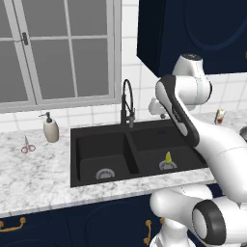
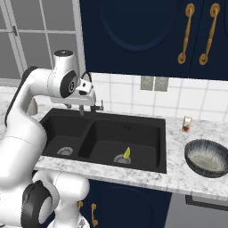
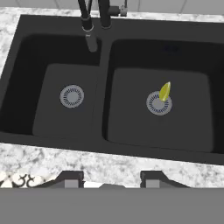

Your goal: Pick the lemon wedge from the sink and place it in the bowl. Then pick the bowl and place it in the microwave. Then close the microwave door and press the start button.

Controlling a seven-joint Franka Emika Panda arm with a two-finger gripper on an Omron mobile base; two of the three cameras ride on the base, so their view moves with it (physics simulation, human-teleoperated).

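Note:
The lemon wedge stands point-up on the drain of the right basin of the black sink. My gripper hangs open and empty high above the sink, over its middle near the front rim, well to the left of the wedge. The bowl, dark-rimmed and with nothing in it, sits on the counter right of the sink. The microwave and its door are out of view.
A black gooseneck faucet rises behind the basin divider. A soap dispenser and scissors lie left of the sink. A small bottle stands by the backsplash near the bowl. Dark blue cabinets hang above.

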